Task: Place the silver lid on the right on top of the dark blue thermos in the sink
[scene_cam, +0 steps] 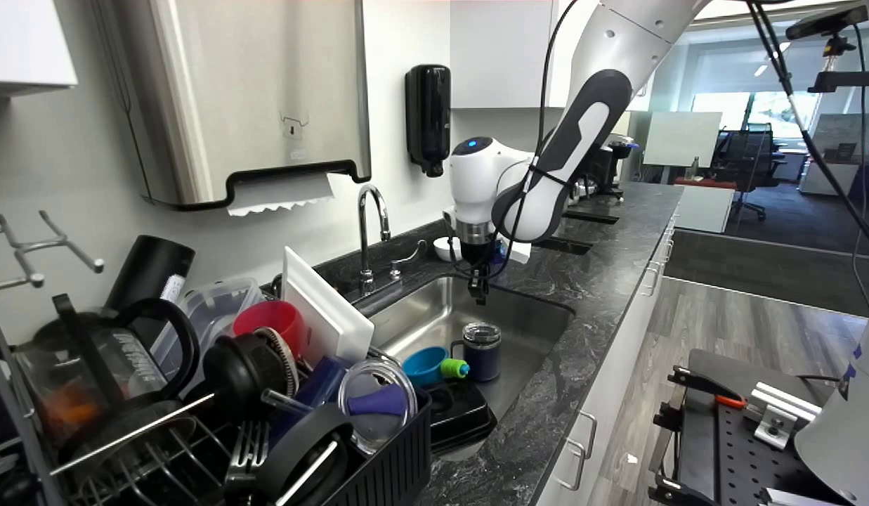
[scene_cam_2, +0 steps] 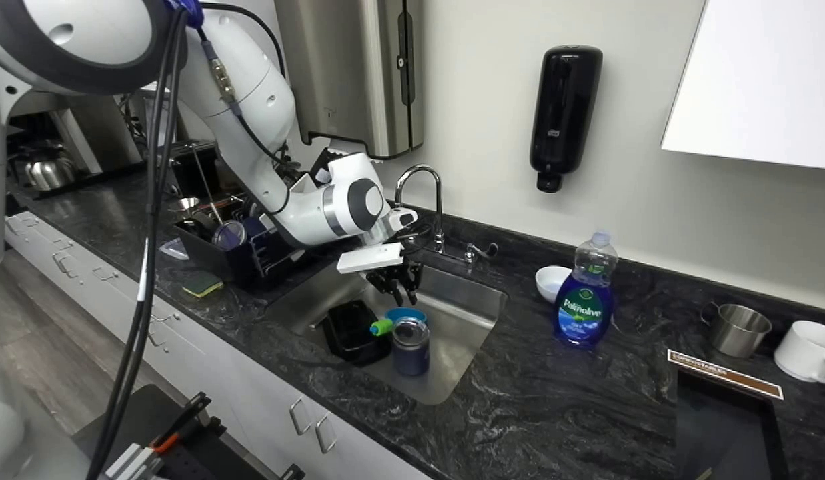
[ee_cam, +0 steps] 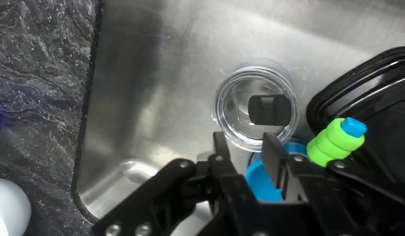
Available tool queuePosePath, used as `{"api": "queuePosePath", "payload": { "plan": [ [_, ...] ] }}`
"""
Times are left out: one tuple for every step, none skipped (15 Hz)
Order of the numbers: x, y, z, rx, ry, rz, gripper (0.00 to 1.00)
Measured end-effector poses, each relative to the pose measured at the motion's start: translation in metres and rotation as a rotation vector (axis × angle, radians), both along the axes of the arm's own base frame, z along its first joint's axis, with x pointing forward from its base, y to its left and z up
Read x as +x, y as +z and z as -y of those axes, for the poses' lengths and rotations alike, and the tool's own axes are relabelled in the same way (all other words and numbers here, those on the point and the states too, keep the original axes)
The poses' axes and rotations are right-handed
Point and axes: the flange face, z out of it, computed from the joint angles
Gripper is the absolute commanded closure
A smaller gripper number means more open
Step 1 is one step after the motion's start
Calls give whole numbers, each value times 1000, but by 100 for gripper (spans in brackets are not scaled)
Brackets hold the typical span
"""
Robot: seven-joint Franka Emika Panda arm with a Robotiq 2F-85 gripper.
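Held 2 slim, black metal fingers [ee_cam: 221, 144] apart above the rectangular grey-steel sink [ee_cam: 182, 108], gripping nothing. Found a round, silvery, clear-plastic lid [ee_cam: 258, 109], presumably the task's, below and beyond the fingers, atop the upright, dark-blue, cylindrical thermos [scene_cam: 485, 362], likely there to cover its mouth.

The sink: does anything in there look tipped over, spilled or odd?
Nothing in the sink stands out: the dark blue thermos stands upright, its clear lid sits on top and looks level, and I see no obvious spill or crack. The floor beneath the black container is hidden.
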Motion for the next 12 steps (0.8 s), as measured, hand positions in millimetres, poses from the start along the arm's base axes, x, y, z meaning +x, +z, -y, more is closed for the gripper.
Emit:
{"api": "queuePosePath", "payload": {
  "plan": [
    [0,0,5,12,-3,1,100],
    [1,0,10,25,-6,0,100],
    [1,-1,15,40,-9,-2,100],
    [1,-3,20,55,-11,-5,100],
    [1,-5,23,69,-12,-9,100],
    [1,-8,26,84,-12,-16,100],
    [1,-12,26,100,-10,-23,100],
    [2,-15,26,115,-7,-30,100],
    [3,-19,25,130,-4,-35,100],
    [3,-22,24,143,-1,-38,100],
    [5,-25,22,154,5,-36,100],
    [7,-28,19,163,11,-30,100]
  ]
}}
